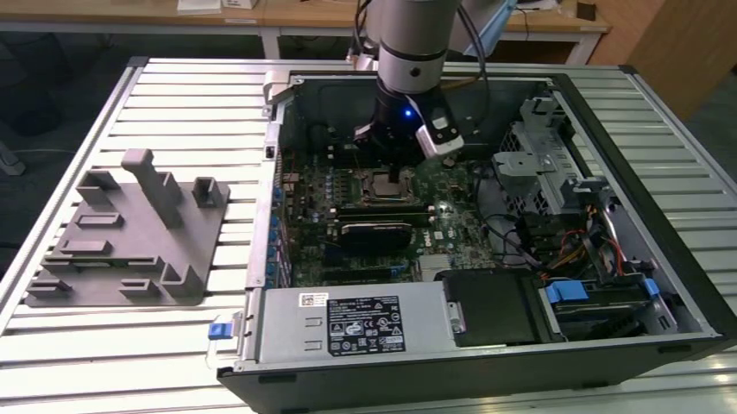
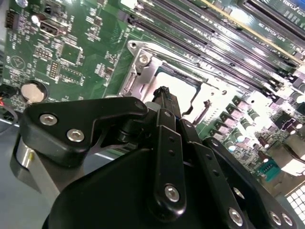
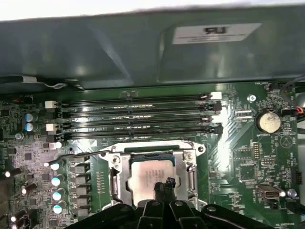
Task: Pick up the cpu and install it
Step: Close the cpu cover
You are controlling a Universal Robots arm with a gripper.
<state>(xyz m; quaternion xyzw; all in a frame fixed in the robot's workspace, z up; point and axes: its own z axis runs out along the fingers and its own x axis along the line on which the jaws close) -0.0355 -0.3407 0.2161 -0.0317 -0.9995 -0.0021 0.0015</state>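
cpu: I see the cpu (image 3: pixel 151 172) lying flat in its socket, silver top up, dark green rim showing. It also shows past the fingers in the second wrist view (image 2: pixel 180 87).
End effector: the end effector (image 3: pixel 164 183) hangs directly over the cpu with its black fingertips (image 3: pixel 167 182) drawn together. I cannot tell whether they touch the metal top. In the exterior view it (image 1: pixel 398 172) points straight down into the case.
Socket frame: the metal socket frame (image 3: pixel 118 177) surrounds the cpu on the green motherboard (image 3: pixel 238 157).
Memory slots: four long memory slots (image 3: pixel 138 114) run just beside the socket.
Coin cell: a round coin cell (image 3: pixel 267 120) sits well apart from the socket.
Case: the open computer case (image 1: pixel 679 285) lies on the counter (image 1: pixel 185 112), toward the edge at the exterior view's right.
Fixture tray: a grey fixture tray (image 1: pixel 127 250) rests near the counter edge at the exterior view's left, apart from the case.
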